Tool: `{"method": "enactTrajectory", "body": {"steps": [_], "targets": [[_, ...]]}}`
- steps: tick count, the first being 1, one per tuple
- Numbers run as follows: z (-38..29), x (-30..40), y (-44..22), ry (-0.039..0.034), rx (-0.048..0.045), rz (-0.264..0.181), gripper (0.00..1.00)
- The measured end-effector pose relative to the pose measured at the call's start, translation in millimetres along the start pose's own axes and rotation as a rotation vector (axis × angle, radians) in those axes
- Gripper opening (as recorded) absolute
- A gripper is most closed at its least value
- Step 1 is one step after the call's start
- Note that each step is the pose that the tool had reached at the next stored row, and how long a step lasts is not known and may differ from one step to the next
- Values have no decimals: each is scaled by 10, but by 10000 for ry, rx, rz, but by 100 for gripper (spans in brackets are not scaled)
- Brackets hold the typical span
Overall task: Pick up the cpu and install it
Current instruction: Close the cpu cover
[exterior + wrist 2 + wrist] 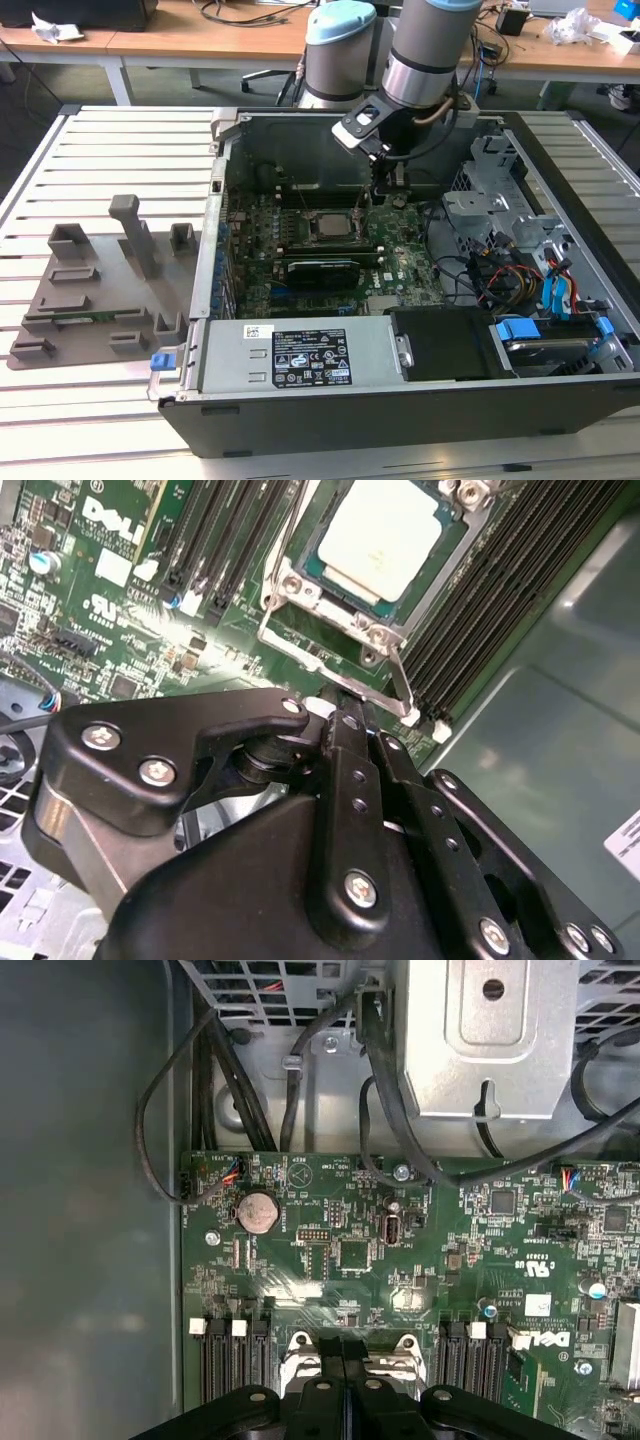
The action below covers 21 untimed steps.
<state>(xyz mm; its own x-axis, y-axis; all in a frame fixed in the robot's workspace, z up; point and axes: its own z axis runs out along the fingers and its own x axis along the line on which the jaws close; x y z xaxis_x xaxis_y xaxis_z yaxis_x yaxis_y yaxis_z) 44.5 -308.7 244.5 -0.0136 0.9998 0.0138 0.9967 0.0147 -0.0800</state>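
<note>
**One cpu seated in socket; gripper pressed together beside it**

One cpu (385, 535), silver-grey top with a pale rim, lies flat inside the metal socket frame (300, 630) with its top exposed. In the exterior view it sits near the centre of the frame, slightly above the middle (328, 225), on the green motherboard (405, 268).

- Socket lever (402, 685): a thin metal rod runs from a corner of the frame toward the gripper tip.
- Black memory slots (490, 590) flank the socket on both sides.

Gripper (338, 708): the fingers are pressed together, pad against pad. In the first wrist view the seam between them is a thin line (344, 1350). The tip is just beside the socket frame's edge and apart from the cpu. I cannot tell whether it touches the lever or the board. In the exterior view the gripper (390, 188) hangs inside the case, right of the cpu, in the upper centre of the frame.

Farther out on the board:
- coin battery (256, 1212)
- black cables (240, 1090)
- bare metal drive cage (480, 1050)

The computer case (400, 420) lies opened on a slatted desk (100, 140). A power supply (370, 355) sits at lower centre of the exterior view. A grey moulded fixture (90, 300) rests on the desk at the left of the frame.
</note>
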Motion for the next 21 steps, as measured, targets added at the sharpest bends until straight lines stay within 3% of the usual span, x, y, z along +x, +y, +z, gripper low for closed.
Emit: {"method": "enactTrajectory", "body": {"steps": [6, 21], "targets": [[9, 1, -111, 0, 0, 0, 11], [26, 4, -290, 1, 0, 0, 11]]}}
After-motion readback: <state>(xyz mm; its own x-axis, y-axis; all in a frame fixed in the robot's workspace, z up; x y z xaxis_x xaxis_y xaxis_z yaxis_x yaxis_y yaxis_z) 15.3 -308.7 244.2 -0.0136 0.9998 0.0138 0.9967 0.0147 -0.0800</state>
